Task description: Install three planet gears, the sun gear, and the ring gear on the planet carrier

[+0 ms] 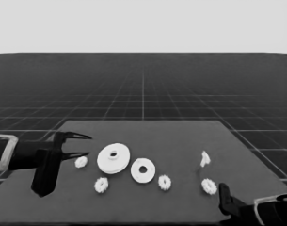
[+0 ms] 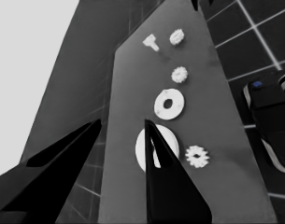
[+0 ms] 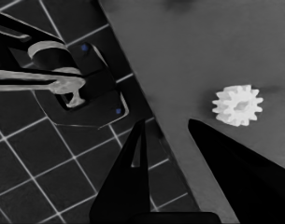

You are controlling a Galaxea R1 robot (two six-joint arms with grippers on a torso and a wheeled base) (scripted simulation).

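Dark table (image 1: 180,141), flat, plain top, trapezoid in head view with its far edge toward 12 o'clock. Floor (image 1: 143,89) dark, ruled with a pale grid whose lines converge toward the horizon at 12 o'clock. Pale blank band (image 1: 143,23) above the horizon, evenly lit. Past the table's edge, over the floor's grid, dark machinery (image 3: 81,88) with pale bands and small blue lights. No walls or windows visible.
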